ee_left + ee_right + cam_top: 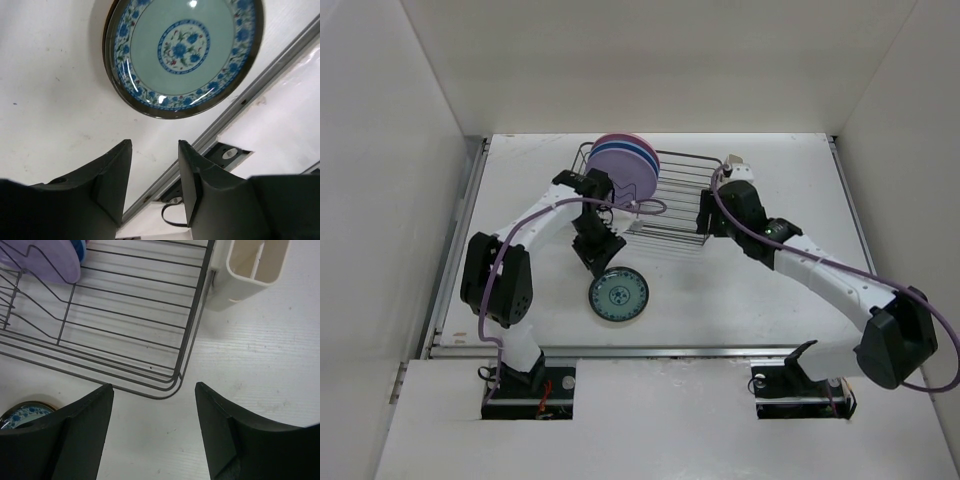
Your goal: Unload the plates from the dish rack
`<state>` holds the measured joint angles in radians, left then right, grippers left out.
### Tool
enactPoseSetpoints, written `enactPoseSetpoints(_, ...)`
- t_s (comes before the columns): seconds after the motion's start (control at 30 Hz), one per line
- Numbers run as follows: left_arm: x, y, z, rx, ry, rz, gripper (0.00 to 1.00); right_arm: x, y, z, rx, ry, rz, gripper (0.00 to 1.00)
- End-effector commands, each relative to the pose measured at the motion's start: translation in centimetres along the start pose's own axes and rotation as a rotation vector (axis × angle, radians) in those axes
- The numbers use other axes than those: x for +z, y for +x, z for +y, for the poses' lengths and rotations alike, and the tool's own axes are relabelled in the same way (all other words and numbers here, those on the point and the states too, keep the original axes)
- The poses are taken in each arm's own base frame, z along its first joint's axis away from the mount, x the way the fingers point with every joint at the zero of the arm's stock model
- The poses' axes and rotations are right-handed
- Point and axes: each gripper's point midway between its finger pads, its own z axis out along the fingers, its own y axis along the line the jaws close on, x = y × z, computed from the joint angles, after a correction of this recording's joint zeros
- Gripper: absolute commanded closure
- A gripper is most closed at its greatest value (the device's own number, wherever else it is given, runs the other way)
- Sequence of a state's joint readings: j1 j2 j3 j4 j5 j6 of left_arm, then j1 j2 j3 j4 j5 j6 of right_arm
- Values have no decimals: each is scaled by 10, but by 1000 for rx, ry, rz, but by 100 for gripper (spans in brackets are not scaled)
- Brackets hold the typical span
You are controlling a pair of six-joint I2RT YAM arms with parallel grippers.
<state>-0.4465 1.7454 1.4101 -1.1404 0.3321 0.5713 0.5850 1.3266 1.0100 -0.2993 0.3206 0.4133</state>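
**A:** Where are the plates?

**B:** One is out. The teal patterned plate (182, 50), with a band of blue flowers and a dark rim, lies flat and face up on the table (50, 100). It is near the near left corner of the dish rack (670, 200) and does not touch it.

**A:** And the others?

**B:** Three larger ones stand on edge at the left end of the rack, packed close together. The lavender plate (622, 170) faces the arms. The blue plate (79, 247) is right behind it, and the pink plate (620, 138) shows only as a rim at the back.

**A:** Is the left gripper holding anything?

**B:** No. The left gripper (155, 175) hangs over the table between the rack and the teal plate, just beside the plate's far edge. Its fingers are parted, with nothing held between them. The plate rests free of it.

**A:** The right one?

**B:** The right gripper (154, 425) is at the other end, above the rack's near right corner. Its jaws are spread wide and grip nothing; the corner wire and the table show through the gap.

**A:** What else is around?

**B:** A cream utensil cup (255, 265) hangs on the outside of the rack's right end, towards the far corner. A metal rail (260, 82) runs along the table's near edge, a little past the teal plate on the side of the arm bases.
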Motion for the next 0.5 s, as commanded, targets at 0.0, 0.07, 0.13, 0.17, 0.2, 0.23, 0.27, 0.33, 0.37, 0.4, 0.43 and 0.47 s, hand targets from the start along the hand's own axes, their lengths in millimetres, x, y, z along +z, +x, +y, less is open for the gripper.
enactPoseSetpoints(0.0,-41,-17,-15,8,32,-161,61,4,-42,26,-12,-68,-103,28)
enactPoseSetpoints(0.07,-58,-29,-1,-53,10,-259,61,10,-51,35,-45,-96,-118,29)
enactPoseSetpoints(0.13,-87,-42,19,-156,-49,-373,61,20,-61,53,-75,-149,-116,30)
enactPoseSetpoints(0.17,-98,-51,35,-196,-101,-429,61,23,-69,59,-97,-168,-131,30)
enactPoseSetpoints(0.2,-116,-58,47,-240,-143,-489,61,26,-75,67,-106,-193,-142,30)
enactPoseSetpoints(0.23,-119,-61,61,-342,-157,-513,61,35,-84,74,-117,-195,-149,32)
enactPoseSetpoints(0.27,-129,-58,82,-417,-198,-544,60,40,-90,80,-139,-209,-160,33)
enactPoseSetpoints(0.33,-141,-62,120,-502,-308,-573,60,58,-101,94,-161,-220,-166,34)
enactPoseSetpoints(0.37,-143,-61,133,-545,-347,-576,59,65,-106,98,-170,-220,-172,34)
enactPoseSetpoints(0.4,-146,-58,152,-570,-417,-571,59,72,-109,102,-179,-220,-174,36)
enactPoseSetpoints(0.43,-149,-62,162,-573,-445,-577,59,79,-111,107,-192,-229,-173,36)
enactPoseSetpoints(0.47,-138,-65,175,-585,-452,-550,59,93,-115,116,-193,-242,-174,37)
